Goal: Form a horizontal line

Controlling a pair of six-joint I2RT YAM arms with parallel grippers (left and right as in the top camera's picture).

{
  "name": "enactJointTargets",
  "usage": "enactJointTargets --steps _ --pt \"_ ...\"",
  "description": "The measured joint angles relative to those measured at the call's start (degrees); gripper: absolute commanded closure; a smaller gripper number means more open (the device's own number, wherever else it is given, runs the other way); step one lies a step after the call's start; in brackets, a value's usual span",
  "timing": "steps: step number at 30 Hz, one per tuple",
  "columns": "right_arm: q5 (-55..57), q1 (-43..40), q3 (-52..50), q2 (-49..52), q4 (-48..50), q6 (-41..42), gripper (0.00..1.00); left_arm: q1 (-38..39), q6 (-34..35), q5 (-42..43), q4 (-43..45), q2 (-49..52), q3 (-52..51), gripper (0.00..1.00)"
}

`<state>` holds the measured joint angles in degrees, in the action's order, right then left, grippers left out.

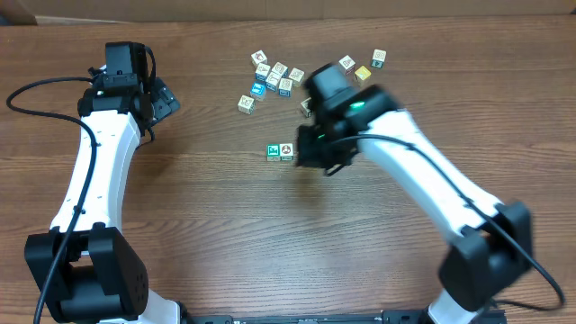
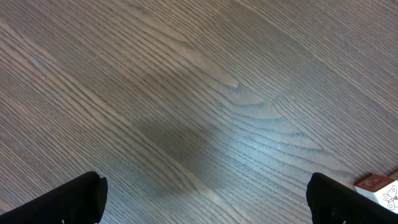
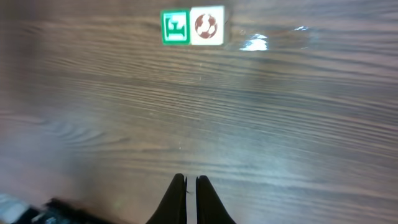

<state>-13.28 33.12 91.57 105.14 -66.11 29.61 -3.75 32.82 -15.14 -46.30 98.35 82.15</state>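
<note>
Right fingers (image 3: 177, 200) closed, empty, near horizontal line (image 3: 193, 27); loose cubes (image 1: 273, 79) beyond.

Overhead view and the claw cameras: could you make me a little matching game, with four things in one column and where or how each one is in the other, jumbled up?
Things:
1. green cube
2. white cube with round picture
3. left claw
4. right claw

Place or state:
A. shut, holding nothing
B. right-hand one of the two touching cubes
C. wide open, nothing between its fingers
D. left-hand one of the two touching cubes

Pairs: 1-D, 2-B, 3-C, 4-A.
</note>
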Motion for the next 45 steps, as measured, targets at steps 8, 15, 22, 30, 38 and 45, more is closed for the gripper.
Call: enactJointTargets --steps 8,15,22,30,38,45 --pt "4.07 6.34 -0.02 9.33 6.27 5.11 0.96 0.00 0.00 0.00 0.00 0.00 0.00 0.00" --pt "6.47 6.67 -0.02 12.44 7.96 7.08 0.96 0.00 0.02 0.00 0.00 0.00 0.00 0.00" --pt "7.76 6.67 -0.02 14.14 9.16 7.93 0.96 0.00 0.00 0.00 0.00 0.00 0.00 0.00" --pt "9.92 6.69 -1.31 14.29 10.75 8.74 0.96 0.00 0.00 0.00 0.00 0.00 0.00 0.00" --pt "11.32 6.71 -3.30 14.38 12.24 9.20 0.96 0.00 0.00 0.00 0.00 0.00 0.00 0.00" --pt "13.27 6.71 -3.32 14.38 12.31 9.22 0.96 0.00 0.00 0.00 0.00 0.00 0.00 0.00"
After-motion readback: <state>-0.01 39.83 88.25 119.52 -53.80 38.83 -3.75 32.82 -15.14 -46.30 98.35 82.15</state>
